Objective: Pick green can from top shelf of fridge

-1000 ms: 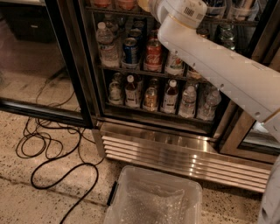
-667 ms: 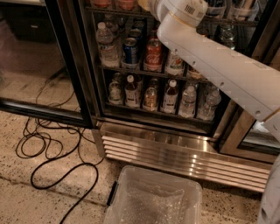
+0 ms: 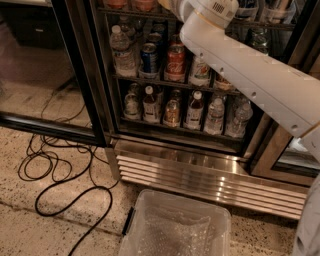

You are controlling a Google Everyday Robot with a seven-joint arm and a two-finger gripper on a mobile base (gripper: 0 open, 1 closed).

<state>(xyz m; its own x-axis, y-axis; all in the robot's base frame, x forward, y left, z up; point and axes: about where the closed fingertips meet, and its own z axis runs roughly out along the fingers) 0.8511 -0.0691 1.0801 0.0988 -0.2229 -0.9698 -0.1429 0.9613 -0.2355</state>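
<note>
The fridge (image 3: 84, 75) is a black-framed drinks cooler with wire racks of cans and bottles, and it stands open in front of me. My white arm (image 3: 250, 75) reaches from the right up into its upper part. The gripper is past the top edge of the view, beyond the wrist joint (image 3: 212, 10), so it is out of sight. The green can is not in view. A wire rack (image 3: 125, 11) runs along the very top of the view, with what stands on it cut off; I cannot tell whether it is the top shelf.
A middle rack holds a water bottle (image 3: 121, 50), a blue can (image 3: 148, 57) and a red can (image 3: 175, 62). The lower rack holds several bottles (image 3: 172, 107). The steel base grille (image 3: 200, 180), a clear plastic bin (image 3: 175, 227), floor cables (image 3: 60, 170) and the open glass door (image 3: 35, 75) lie below and left.
</note>
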